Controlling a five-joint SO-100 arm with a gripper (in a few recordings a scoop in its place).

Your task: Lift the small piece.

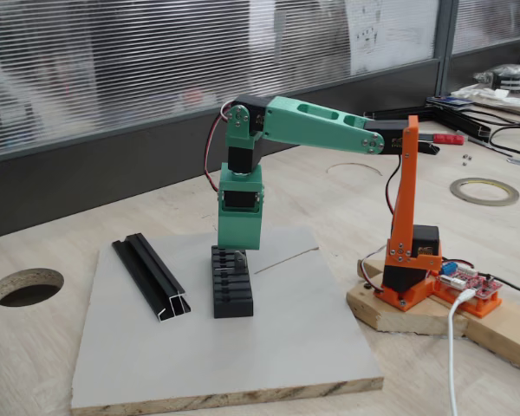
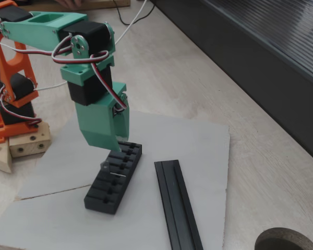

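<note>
The green gripper (image 2: 115, 141) points down onto the black ribbed rectangular block (image 2: 113, 177); its jaws are partly open. The tiny thin silvery-grey small piece (image 2: 116, 174) lies across the block's ribs. A long black channel-shaped rail (image 2: 177, 205) lies beside the block on the grey board (image 1: 269, 347).

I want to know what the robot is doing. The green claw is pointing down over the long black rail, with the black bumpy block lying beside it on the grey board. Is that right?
Not quite. The green claw points down over the black bumpy block, not the long black rail. The rail lies beside the block on the grey board, apart from the claw. Both fixed views show this.
</note>
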